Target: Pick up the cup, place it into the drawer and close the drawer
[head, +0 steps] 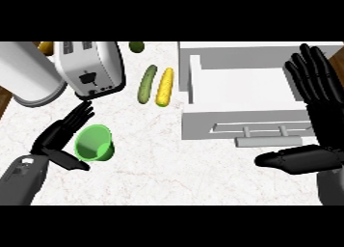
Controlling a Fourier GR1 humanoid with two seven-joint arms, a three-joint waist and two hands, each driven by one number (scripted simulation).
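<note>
While the green cup [95,143] sits on the table [167,169] between the straight fingers [73,121] and thumb of the left hand [49,145], those fingers are open, not curled round it | right hand [324,120] open, fingers up, beside open drawer [238,126], well apart from cup

cup [96,143]: green, mouth visible, well left of drawer | drawer [203,128]: white, open

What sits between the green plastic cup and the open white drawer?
Head view: only bare marbled counter between the green plastic cup and the open white drawer; green cucumber and yellow corn cob lie farther back.
</note>
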